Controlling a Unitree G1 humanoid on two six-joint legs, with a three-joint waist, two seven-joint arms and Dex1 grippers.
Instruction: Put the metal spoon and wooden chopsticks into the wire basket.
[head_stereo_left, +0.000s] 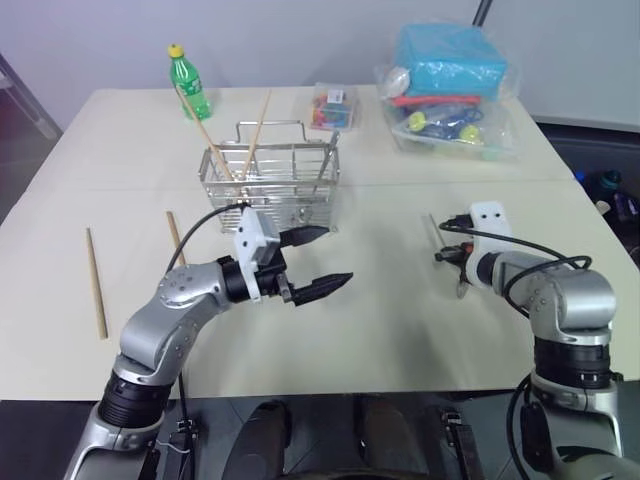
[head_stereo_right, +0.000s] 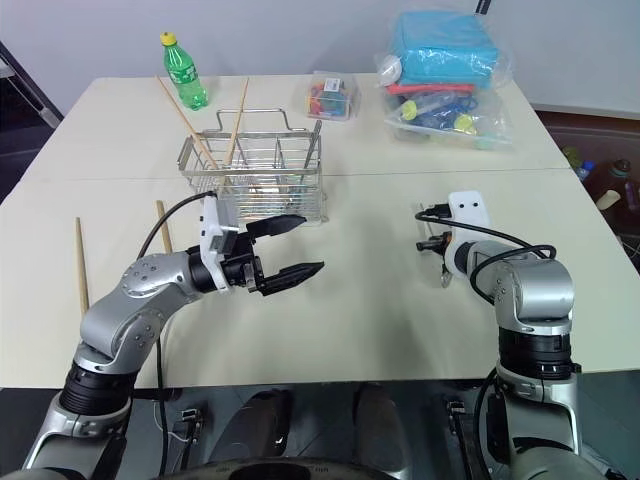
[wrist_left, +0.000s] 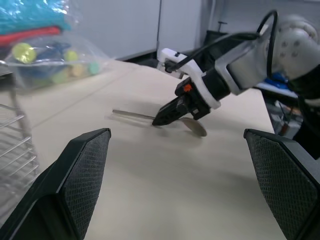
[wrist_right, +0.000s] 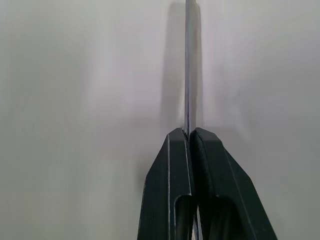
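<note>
Currently on spoon step: right hand (wrist_left: 161, 119) is clamped on the metal spoon (wrist_left: 192, 126) handle, pinch sits nearer the bowl than the tip, bowl end toward the robot, handle tip pointing fwd. Spoon looks at or barely off the table (head_stereo_left: 400, 330) at right, well apart from the wire basket (head_stereo_left: 270, 180); can't tell if it's fully clear of the surface. Left hand (head_stereo_left: 318, 260) has its fingers spread wide, nothing in it, hovering just in front of the basket, pointing across toward the right arm.

Chopsticks: two wooden chopsticks (head_stereo_left: 205, 130) already stand tilted in the basket, crossing out over the rim. Two more (head_stereo_left: 96, 282) lie flat on the table at left, near the left arm, apart from each other.

Next, my read: lift spoon clear, carry it left/fwd over the basket rim, avoid handle loop + the leaning sticks, release. Thin handle in a narrow pinch, so it could swivel during transit. After that, the 2 loose sticks remain.
</note>
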